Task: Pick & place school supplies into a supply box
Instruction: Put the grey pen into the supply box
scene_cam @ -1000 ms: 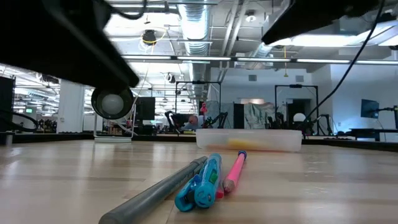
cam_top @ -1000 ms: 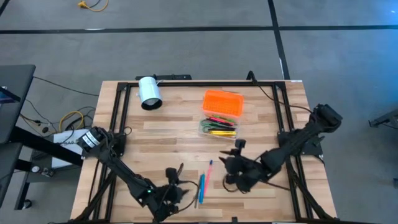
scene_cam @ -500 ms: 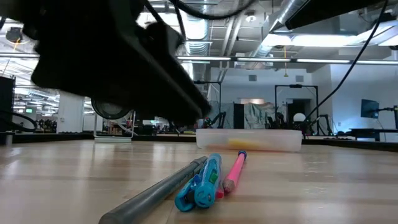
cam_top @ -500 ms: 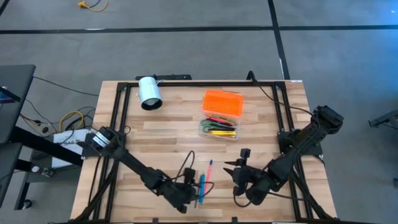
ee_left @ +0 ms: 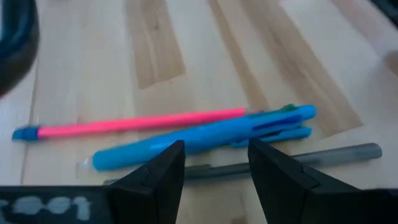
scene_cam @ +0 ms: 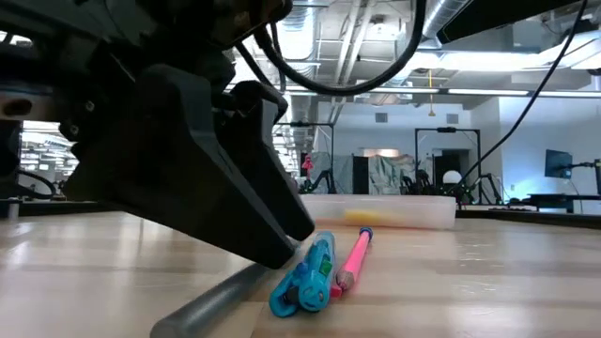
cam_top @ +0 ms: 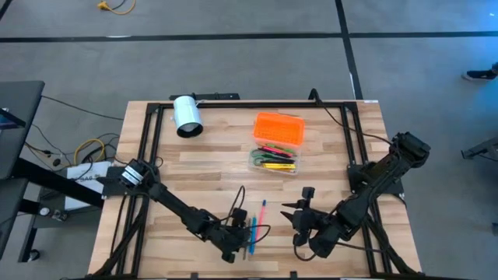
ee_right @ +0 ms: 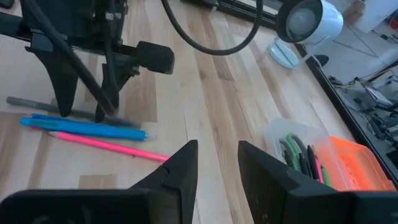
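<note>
Left gripper (ee_left: 211, 165) over the loose pens, jaws apart.
Blue pen (ee_left: 205, 134), pink pencil (ee_left: 134, 122), grey pen (ee_left: 298, 157) at table's 6 o'clock; supply box (cam_top: 274, 161) near centre. Right gripper (ee_right: 214, 165) empty, parted, at 5 o'clock.

Beneath the matt black left pincer (ee_left: 211, 171), the table (ee_left: 186, 56) is smooth pale wood; the blue pen (ee_left: 205, 137) before it is glossy plastic; the grey pen (ee_left: 298, 158) beside it looks matt.
</note>
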